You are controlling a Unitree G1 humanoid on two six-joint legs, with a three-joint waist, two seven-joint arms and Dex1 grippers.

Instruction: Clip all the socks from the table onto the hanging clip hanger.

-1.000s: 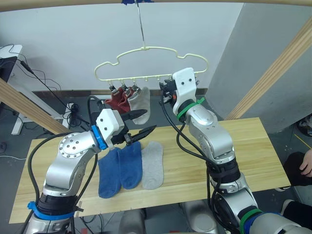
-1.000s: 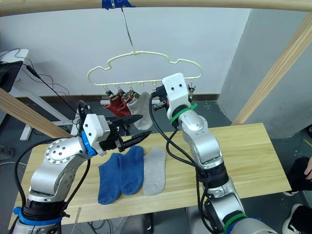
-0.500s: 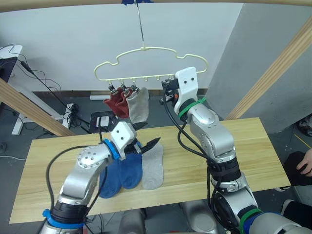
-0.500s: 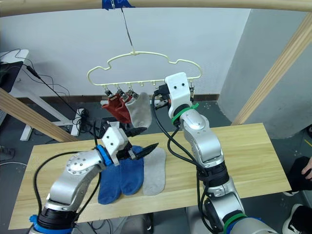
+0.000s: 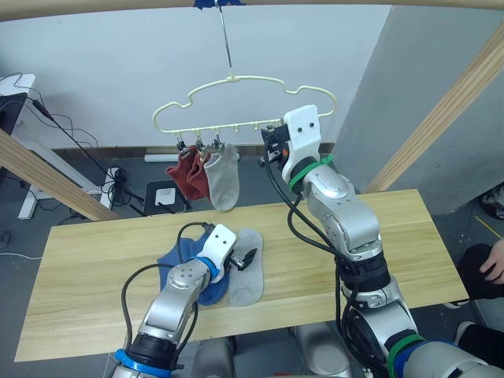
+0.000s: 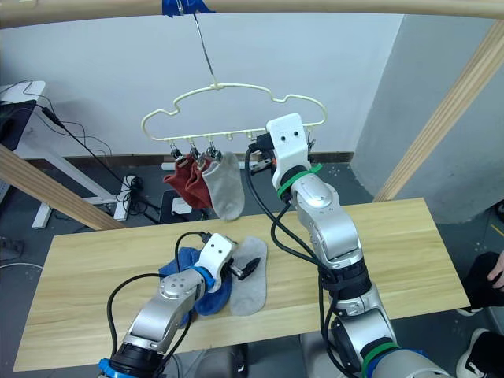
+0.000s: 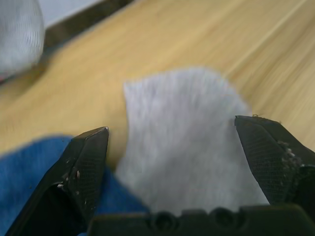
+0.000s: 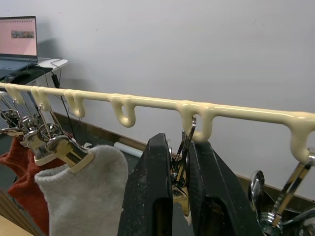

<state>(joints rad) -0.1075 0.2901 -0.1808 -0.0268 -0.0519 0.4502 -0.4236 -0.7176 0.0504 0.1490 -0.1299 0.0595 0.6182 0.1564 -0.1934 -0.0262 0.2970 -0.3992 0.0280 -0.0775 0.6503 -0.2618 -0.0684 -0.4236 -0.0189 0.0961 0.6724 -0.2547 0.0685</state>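
Since a second ago my left arm has dropped from mid-air to the table (image 5: 94, 260); the left gripper (image 5: 246, 260) now sits low over the socks lying there. The right arm has barely shifted at the hanger.

Left to right on the table: the two blue socks (image 5: 183, 261) are bunched and rumpled together under my left forearm, no longer flat side by side. Just beside them lies one light grey sock (image 5: 250, 277), flat, its open end toward the far edge. In the left wrist view the grey sock (image 7: 187, 147) fills the space between the fingers (image 7: 81, 162), which are spread wide, one on either side of the cuff end, with blue fabric at one side. Nothing pinched yet.

Above, the clip hanger (image 5: 236, 98) hangs by its long hook from the wooden pole, pale yellow, wavy top line, row of metal clips along the lower bar. At its left end: two rust red socks (image 5: 187, 173) clipped close together, then a light grey sock (image 5: 224, 177) hanging toe down, touching the red ones.

Right gripper (image 8: 179, 172) is up at the hanger's lower bar, fingers pressed together on a metal clip (image 8: 183, 164) hanging from one of the bar's loops. Further clips hang on either side.

A person's hand (image 5: 494, 268) shows at the far right edge.
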